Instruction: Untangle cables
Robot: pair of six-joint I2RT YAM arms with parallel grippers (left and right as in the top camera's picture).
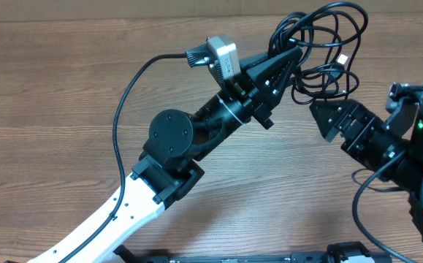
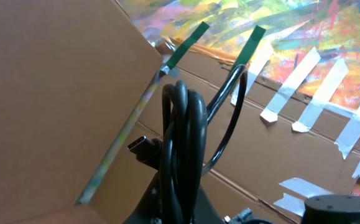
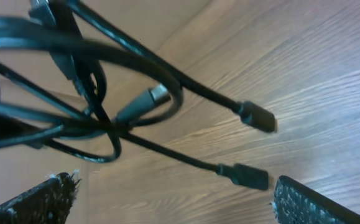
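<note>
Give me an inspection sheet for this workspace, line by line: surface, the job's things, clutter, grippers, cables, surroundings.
Surface: wooden table, grain showing.
Job's things: cables, thin black cords looped in one tangled bundle that appears lifted off the table; plug ends dangle loose.
Clutter: nothing seen.
Grippers: left gripper shut on the cables; right gripper open, close beside the bundle, holding nothing.
Cables: black camera wire runs from the left wrist camera box back along the arm, apart from the bundle.
Surroundings: cardboard wall, painted sheet, green and white tape strips.
</note>
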